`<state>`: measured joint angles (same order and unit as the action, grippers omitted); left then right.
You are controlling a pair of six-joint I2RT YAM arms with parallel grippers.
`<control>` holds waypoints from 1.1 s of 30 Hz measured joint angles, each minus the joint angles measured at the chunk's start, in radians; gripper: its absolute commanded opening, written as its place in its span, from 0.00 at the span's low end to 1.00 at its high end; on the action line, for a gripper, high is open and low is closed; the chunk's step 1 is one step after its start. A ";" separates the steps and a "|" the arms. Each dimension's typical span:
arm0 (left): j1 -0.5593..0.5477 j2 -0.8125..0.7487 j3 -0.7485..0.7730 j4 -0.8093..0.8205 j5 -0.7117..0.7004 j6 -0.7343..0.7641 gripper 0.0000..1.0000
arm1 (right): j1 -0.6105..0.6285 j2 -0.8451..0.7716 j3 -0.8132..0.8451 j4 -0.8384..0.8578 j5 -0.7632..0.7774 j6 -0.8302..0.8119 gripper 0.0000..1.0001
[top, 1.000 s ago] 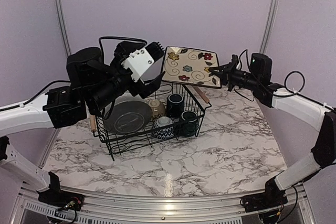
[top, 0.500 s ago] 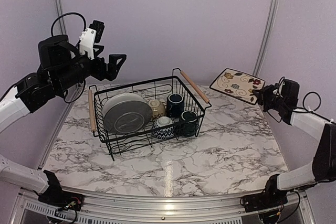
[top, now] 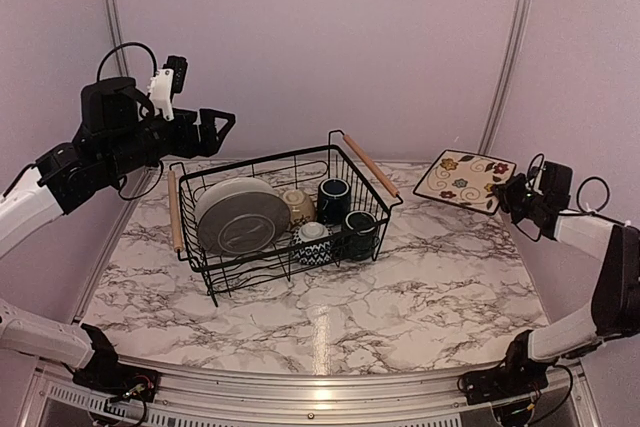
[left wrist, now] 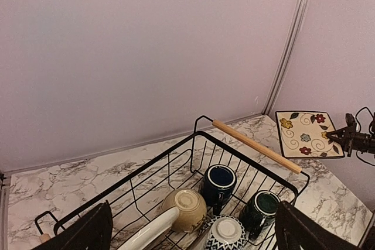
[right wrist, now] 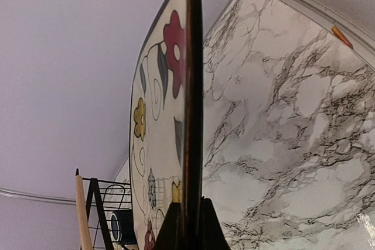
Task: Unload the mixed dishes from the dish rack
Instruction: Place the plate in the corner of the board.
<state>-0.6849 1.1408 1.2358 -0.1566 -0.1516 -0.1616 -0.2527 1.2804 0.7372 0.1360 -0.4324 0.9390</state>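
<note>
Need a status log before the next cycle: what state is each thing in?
Square floral ceramic plate, held in the air, gripped by one edge.
Right end effector, shut on that plate.
Left end effector, open, empty, raised.
Black wire dish rack, upright on marble table, holding dishes.
Grey round plate, leaning on edge in rack.
Cream bowl, tipped, base showing.
Two dark mugs, upside down.
Blue-patterned bowl, upside down.
</note>
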 measured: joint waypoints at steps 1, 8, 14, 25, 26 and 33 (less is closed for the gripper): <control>0.000 0.004 -0.001 0.000 0.004 -0.008 0.99 | 0.000 0.016 0.000 0.001 0.001 -0.014 0.00; 0.004 0.016 -0.002 0.000 0.021 -0.043 0.99 | 0.002 0.161 -0.018 0.061 0.006 -0.086 0.00; 0.009 0.017 -0.055 0.030 0.032 -0.083 0.99 | 0.006 0.330 -0.022 0.216 0.010 -0.069 0.00; 0.010 0.051 -0.082 0.059 0.066 -0.154 0.99 | 0.061 0.595 0.057 0.449 0.050 0.036 0.00; 0.010 0.051 -0.084 0.059 0.065 -0.157 0.99 | 0.063 0.620 0.070 0.468 0.050 0.047 0.02; 0.010 0.051 -0.084 0.053 0.059 -0.164 0.99 | 0.064 0.732 0.130 0.545 0.051 0.083 0.22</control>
<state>-0.6750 1.1919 1.1519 -0.1036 -0.0929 -0.3260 -0.1890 2.0121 0.8677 0.6807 -0.3809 1.0218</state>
